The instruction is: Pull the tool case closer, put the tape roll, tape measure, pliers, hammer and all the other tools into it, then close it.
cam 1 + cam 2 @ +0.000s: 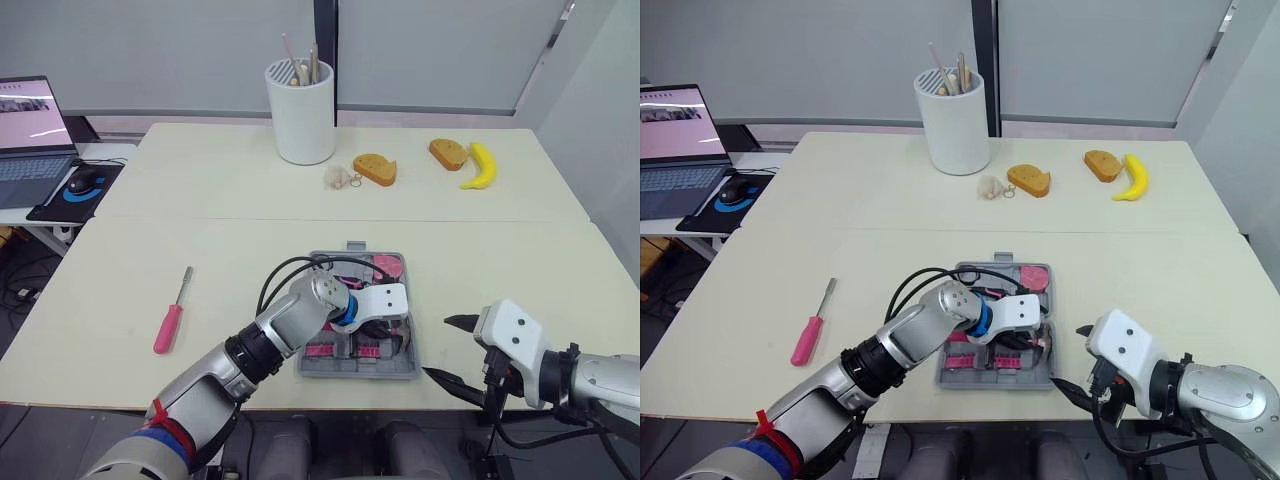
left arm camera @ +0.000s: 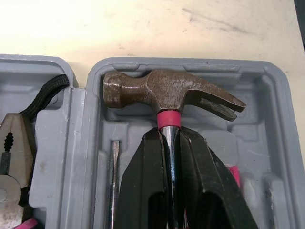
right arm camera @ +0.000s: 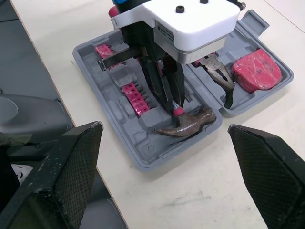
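The grey tool case [image 1: 352,369] lies open near the table's front edge. My left gripper [image 2: 169,131] is shut on the shaft of the hammer [image 2: 167,93], just below its rusty head, with the head resting in the case's moulded slot. The right wrist view shows pliers [image 3: 217,76], a pink tape measure [image 3: 256,69] and pink bits [image 3: 136,98] lying in the case. My right gripper [image 1: 445,347] stands open just right of the case with nothing in it. A pink-handled screwdriver [image 1: 170,318] lies on the table left of the case.
At the back stand a white holder with sticks [image 1: 300,110], two bread pieces [image 1: 375,168] [image 1: 449,152], a banana [image 1: 480,166] and a small pale object [image 1: 340,177]. A laptop [image 1: 35,125] and mouse [image 1: 83,180] sit on a side desk at the left.
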